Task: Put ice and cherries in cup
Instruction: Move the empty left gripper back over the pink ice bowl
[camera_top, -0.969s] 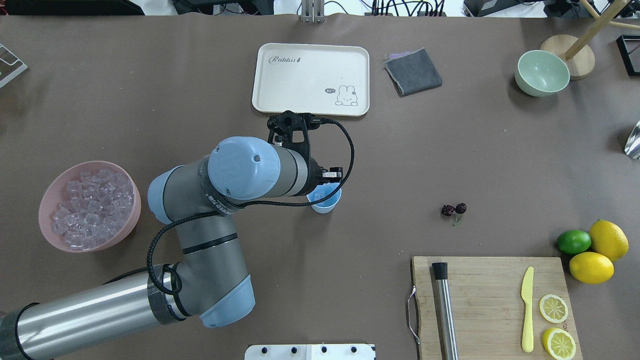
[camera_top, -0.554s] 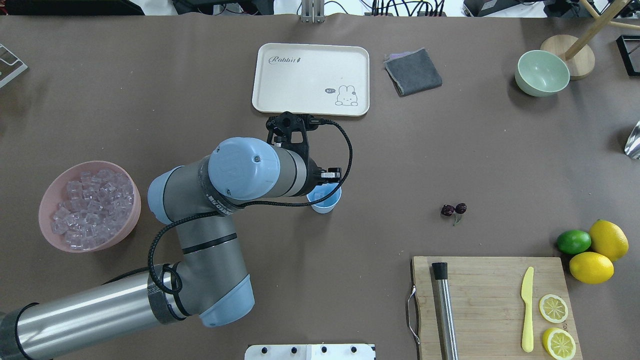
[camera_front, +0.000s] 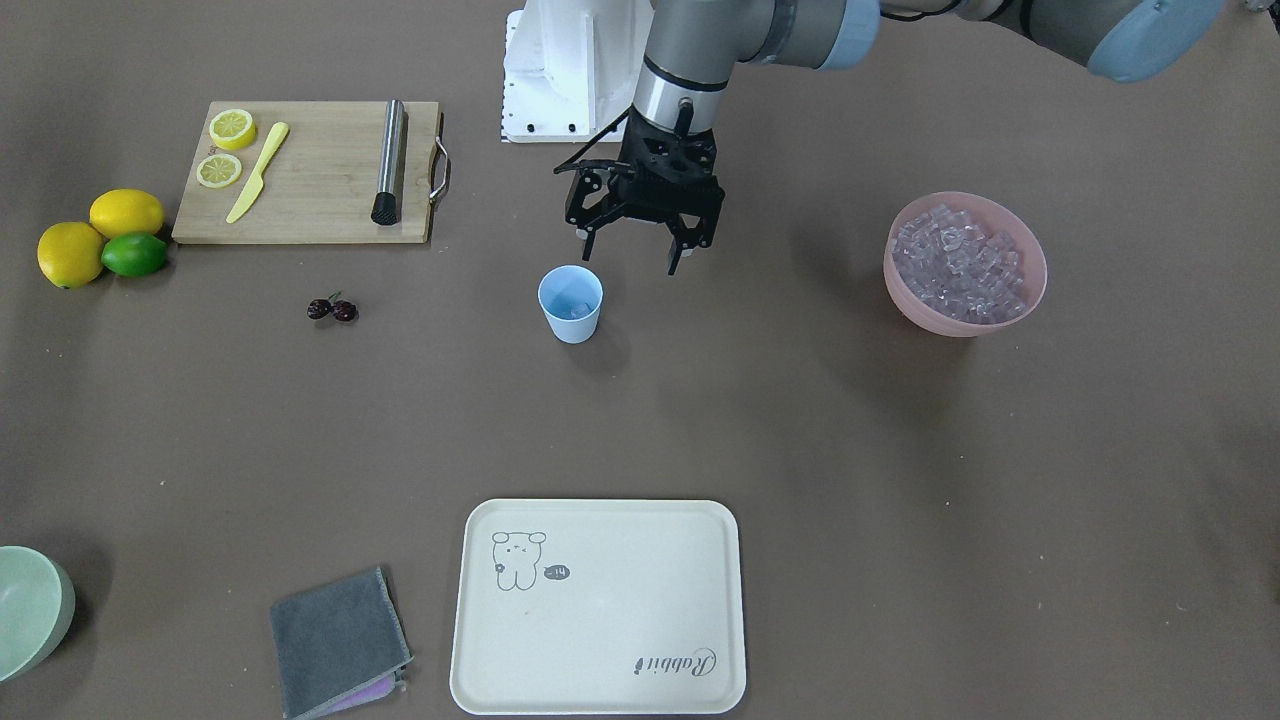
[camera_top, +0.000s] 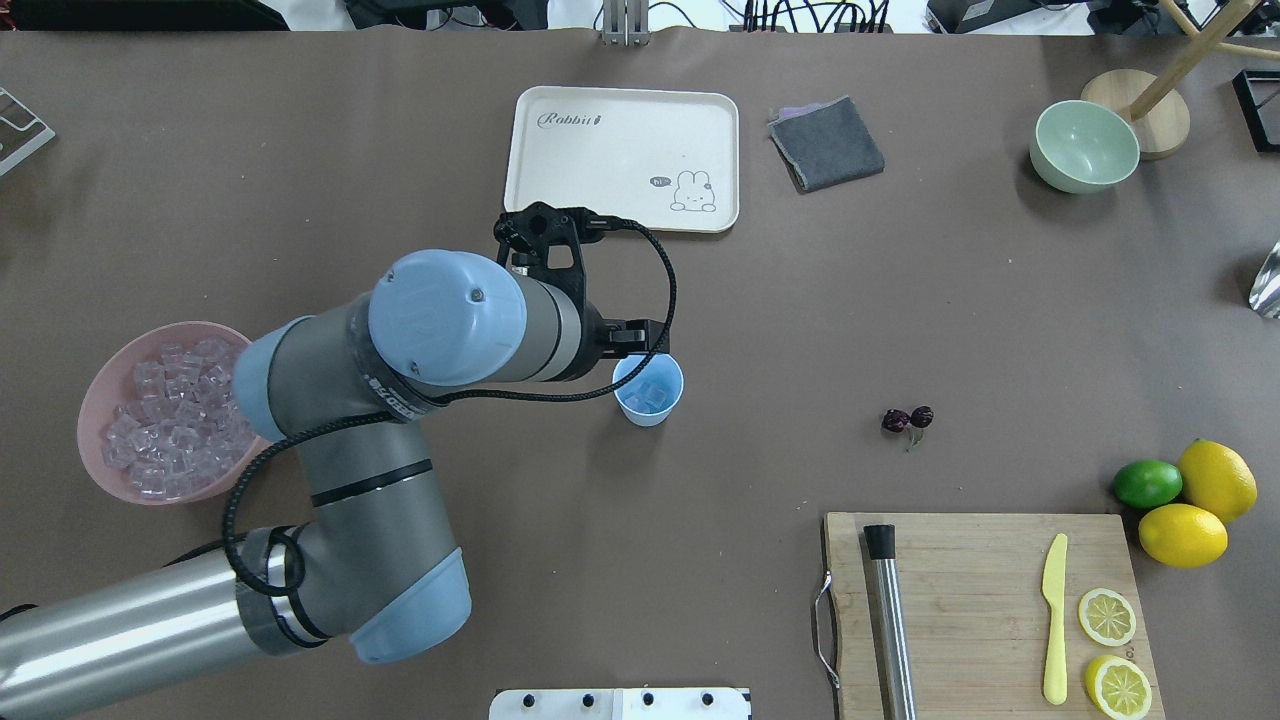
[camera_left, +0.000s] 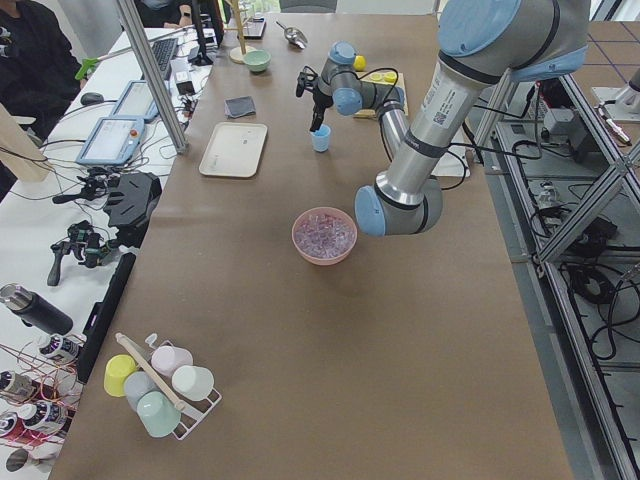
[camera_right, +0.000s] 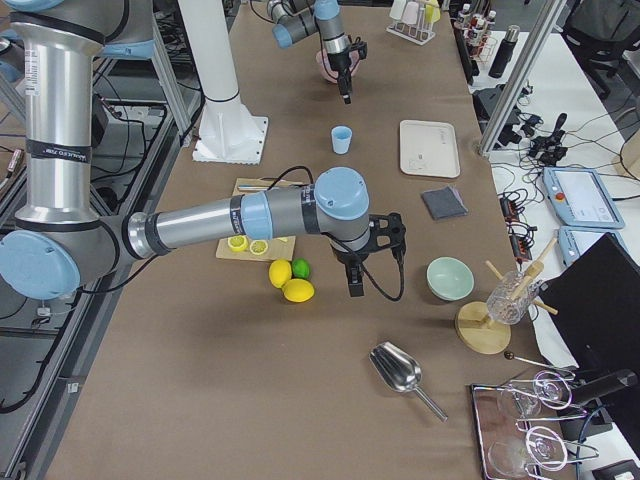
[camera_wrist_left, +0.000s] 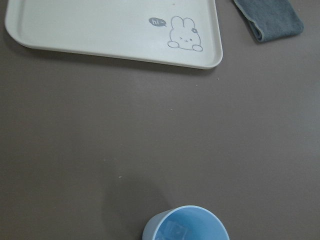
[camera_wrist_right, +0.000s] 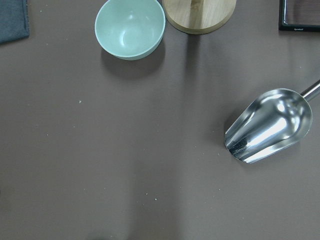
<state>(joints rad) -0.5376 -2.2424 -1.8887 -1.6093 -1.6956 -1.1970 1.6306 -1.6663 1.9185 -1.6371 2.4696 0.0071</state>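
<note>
Some ice (camera_wrist_left: 175, 231) sits down in the light blue cup (camera_front: 573, 325) already. Can make out a few clear cubes at the bottom, too blurry to count. Plenty more heaped in the pink bowl (camera_front: 965, 325), well off to one side on the bench (camera_front: 800, 420). No cherries (camera_front: 332, 310) in the cup yet. Lying on the bare bench instead, well apart from the cup, on the side away from the pink bowl. About half done, at a guess: maybe more ice to fetch, then the cherries to pick up and drop in.

As for the left fingers (camera_front: 678, 245): spread wide, holding nothing. Hanging above the bench close to the cup, not over its middle, a bit toward the pink bowl and the rabbit tray. Not touching the cup. Cup standing upright near the middle of the bench, between the rabbit tray (camera_front: 600, 620) and the robot's base.

As for the right fingers (camera_right: 354, 282): far off near the lemons (camera_right: 297, 291). Spread wide.
</note>
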